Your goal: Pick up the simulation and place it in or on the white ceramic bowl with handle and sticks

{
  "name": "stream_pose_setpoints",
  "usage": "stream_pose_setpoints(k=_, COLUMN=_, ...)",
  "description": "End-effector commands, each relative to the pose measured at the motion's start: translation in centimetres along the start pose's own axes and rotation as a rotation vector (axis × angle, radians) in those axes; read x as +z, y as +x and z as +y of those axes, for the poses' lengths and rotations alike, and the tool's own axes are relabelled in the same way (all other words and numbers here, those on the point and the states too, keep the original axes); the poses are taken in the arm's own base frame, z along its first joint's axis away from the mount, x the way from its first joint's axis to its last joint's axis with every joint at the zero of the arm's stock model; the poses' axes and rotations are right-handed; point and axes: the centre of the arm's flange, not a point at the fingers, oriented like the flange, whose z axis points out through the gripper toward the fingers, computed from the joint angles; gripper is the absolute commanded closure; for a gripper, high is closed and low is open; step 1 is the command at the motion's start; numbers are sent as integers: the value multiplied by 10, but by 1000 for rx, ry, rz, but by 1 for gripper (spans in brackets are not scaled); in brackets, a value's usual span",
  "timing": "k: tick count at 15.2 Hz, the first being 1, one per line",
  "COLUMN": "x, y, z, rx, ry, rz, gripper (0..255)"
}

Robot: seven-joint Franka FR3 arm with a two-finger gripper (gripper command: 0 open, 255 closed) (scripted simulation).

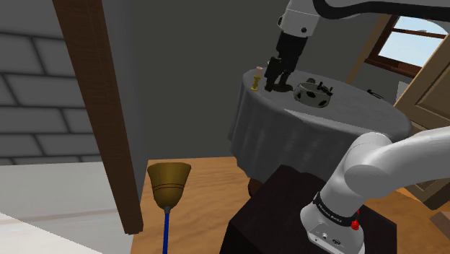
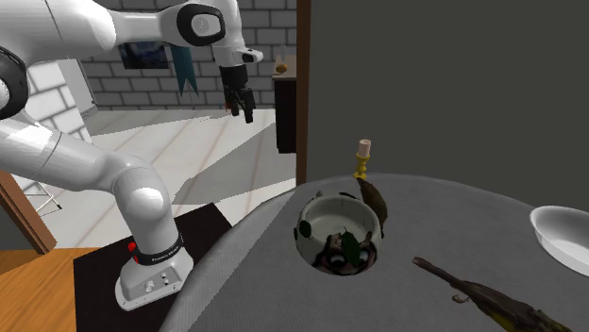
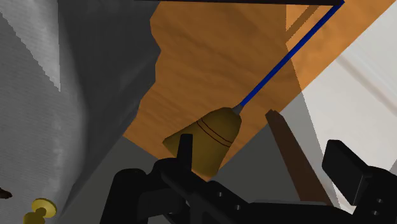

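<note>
**Open gripper beside the draped table**

Your gripper (image 1: pixel 278 81) hangs beside the grey-draped table (image 1: pixel 360 112), fingers spread and holding nothing. The small dark object (image 2: pixel 375 200) lies against the rim of the white bowl (image 2: pixel 321 202), between the bowl and a yellow peg (image 2: pixel 362 158).

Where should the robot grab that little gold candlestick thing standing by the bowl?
The little gold candlestick stands upright on the table, close beside the bowl. It is probably best gripped on its thin stem just under the cream top, coming straight down from above. It is tall and narrow, so it is easy to pinch, and the bowl crowds one side.
</note>
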Motion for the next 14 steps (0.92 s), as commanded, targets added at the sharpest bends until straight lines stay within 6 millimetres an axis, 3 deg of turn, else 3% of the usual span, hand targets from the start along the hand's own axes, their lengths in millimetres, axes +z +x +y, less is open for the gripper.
stream_pose_setpoints(k=1, x=0, y=0, z=0, rx=0, ry=0, rz=0, gripper=0)
stream_pose_setpoints(k=7, x=21, y=0, z=74, rx=-146, ry=-13, rz=-9, gripper=0)
stream_pose_setpoints(k=14, x=45, y=14, z=160, rx=-317, ry=-28, rz=-19, gripper=0)
